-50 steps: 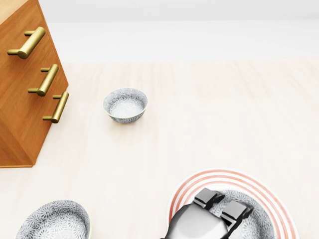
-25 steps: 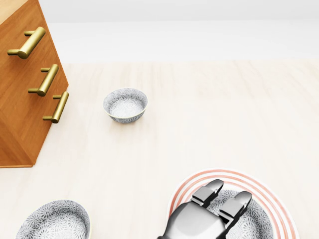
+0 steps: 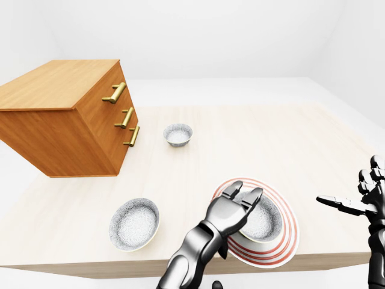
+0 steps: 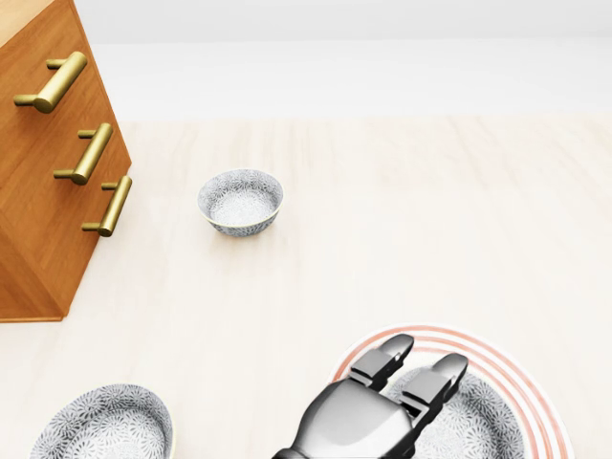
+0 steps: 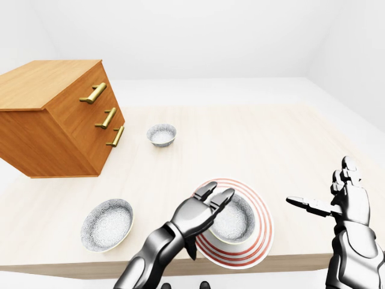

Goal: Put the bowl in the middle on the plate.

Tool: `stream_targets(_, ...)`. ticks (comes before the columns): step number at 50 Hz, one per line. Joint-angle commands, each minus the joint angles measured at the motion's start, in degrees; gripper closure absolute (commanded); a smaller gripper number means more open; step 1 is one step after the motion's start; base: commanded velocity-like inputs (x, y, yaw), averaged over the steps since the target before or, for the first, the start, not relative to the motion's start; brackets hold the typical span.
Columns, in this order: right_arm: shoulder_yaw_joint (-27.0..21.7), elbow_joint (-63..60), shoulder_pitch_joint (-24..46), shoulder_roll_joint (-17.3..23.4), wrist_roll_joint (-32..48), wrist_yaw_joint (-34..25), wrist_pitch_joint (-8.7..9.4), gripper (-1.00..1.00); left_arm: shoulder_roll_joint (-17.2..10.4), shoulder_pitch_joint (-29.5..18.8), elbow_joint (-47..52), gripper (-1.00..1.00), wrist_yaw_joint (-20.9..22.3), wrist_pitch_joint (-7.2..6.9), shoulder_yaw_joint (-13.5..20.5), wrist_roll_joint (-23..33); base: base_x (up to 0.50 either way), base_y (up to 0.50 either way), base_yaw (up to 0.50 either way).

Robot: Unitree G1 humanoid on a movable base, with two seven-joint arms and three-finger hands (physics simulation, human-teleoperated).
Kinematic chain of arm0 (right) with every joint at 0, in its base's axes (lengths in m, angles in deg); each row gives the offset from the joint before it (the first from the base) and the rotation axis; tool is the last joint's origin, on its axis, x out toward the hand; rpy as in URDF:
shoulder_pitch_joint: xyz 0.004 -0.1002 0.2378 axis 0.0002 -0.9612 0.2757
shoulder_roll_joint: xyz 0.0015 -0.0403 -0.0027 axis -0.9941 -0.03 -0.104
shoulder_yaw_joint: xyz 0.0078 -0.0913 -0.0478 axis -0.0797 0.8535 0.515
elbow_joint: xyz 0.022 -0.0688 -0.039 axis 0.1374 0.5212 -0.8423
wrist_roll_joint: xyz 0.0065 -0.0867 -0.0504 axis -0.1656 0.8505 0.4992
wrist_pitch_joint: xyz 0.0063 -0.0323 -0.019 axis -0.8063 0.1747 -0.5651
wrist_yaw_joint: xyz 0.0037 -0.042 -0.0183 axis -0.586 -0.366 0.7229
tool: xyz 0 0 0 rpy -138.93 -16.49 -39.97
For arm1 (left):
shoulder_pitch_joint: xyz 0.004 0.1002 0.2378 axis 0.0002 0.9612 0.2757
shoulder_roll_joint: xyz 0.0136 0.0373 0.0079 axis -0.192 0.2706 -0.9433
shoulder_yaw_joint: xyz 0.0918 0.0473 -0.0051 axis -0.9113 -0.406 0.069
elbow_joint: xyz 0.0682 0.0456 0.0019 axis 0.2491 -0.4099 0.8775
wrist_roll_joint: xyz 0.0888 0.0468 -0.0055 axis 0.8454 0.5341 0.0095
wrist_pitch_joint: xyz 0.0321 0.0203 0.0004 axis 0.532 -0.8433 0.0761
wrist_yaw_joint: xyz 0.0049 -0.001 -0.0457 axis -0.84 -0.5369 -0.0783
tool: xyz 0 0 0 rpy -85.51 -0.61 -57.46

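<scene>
Bowl [image 5: 239,226] is sitting on the red-ringed plate [image 5: 265,230] at the worktop's [image 5: 271,138] near edge. Left robot hand [image 5: 195,215] is hovering at its left rim, fingers spread, gripping nothing; right robot hand [image 5: 346,201] is hanging open. Placement is looking done; lifting clear without nudging is coming next.

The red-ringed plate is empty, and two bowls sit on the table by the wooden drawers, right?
Not empty: the right-eye view shows a bowl on the plate, by the left hand. The small bowl and large bowl do sit on the table.
</scene>
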Motion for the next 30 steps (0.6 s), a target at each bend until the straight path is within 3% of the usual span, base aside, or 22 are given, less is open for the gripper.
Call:
stream_targets(1, 0.1, 0.2, 0.0, 0.0, 0.1, 0.1, 0.00, -1.00, -1.8, 0.8, 6.1, -1.00, 2.7, 0.00, 2.8, -4.8, 0.00, 0.00, 0.00)
stream_targets(4, 0.0, -0.1, 0.0, 0.0, 0.1, 0.1, 0.00, -1.00, -2.8, 1.4, 11.2, -1.00, 4.8, 0.00, 5.0, -8.3, 0.00, 0.00, 0.00)
stream_targets(9, 0.0, 0.1, 0.0, 0.0, 0.3, 0.1, 0.00, -1.00, -4.1, 2.0, 14.3, -1.00, 5.7, 0.00, 6.8, -10.6, 0.00, 0.00, 0.00)
stream_targets(14, 0.2, 0.2, 0.0, 0.1, 0.3, 0.2, 0.00, -1.00, -5.8, 2.8, 17.3, -1.00, 5.8, 0.00, 10.7, -13.9, 0.00, 0.00, 0.00)
stream_targets(30, 0.4, 0.8, 0.0, 0.1, 0.4, 0.4, 0.00, -1.00, -6.3, 2.5, 26.3, -1.00, 8.3, 0.00, 21.1, -31.0, 0.00, 0.00, 0.00)
